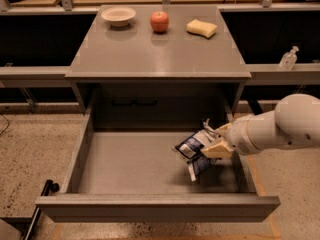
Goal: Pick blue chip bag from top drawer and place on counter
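Note:
The blue chip bag [191, 150] is crumpled, dark blue with white panels, at the right side of the open top drawer [130, 166]. My gripper [212, 141] reaches in from the right on the white arm and is shut on the bag's right end; one tan fingertip [218, 149] lies against it. The bag hangs tilted, its lower end close to the drawer floor. The grey counter [155, 51] lies above and behind the drawer.
On the counter's far edge stand a white bowl [118, 16], a red apple [159, 21] and a yellow sponge [202, 28]. A clear bottle [289, 59] stands on a ledge at the right. The drawer's front panel [157, 208] is nearest the camera.

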Controlling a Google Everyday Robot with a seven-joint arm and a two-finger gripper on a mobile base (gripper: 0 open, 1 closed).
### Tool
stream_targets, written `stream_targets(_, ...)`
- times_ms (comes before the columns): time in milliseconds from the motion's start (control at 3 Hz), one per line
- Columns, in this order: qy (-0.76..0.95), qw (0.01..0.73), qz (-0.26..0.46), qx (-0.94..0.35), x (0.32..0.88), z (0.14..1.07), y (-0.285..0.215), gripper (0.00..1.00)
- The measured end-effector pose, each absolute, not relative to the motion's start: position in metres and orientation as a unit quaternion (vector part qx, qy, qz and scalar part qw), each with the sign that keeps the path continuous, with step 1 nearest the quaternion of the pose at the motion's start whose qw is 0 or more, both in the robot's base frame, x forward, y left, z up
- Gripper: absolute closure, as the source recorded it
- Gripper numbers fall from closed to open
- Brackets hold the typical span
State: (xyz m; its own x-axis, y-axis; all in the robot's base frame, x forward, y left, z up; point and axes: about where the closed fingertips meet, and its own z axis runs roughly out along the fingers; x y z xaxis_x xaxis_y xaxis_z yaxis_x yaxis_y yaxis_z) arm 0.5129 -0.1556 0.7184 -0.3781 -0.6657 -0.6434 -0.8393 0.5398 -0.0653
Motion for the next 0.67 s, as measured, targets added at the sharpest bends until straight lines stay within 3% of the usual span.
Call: stream_targets(667,0.771,0.380,0.097,-0.502,0.542,0.835,-0.158,1.00)
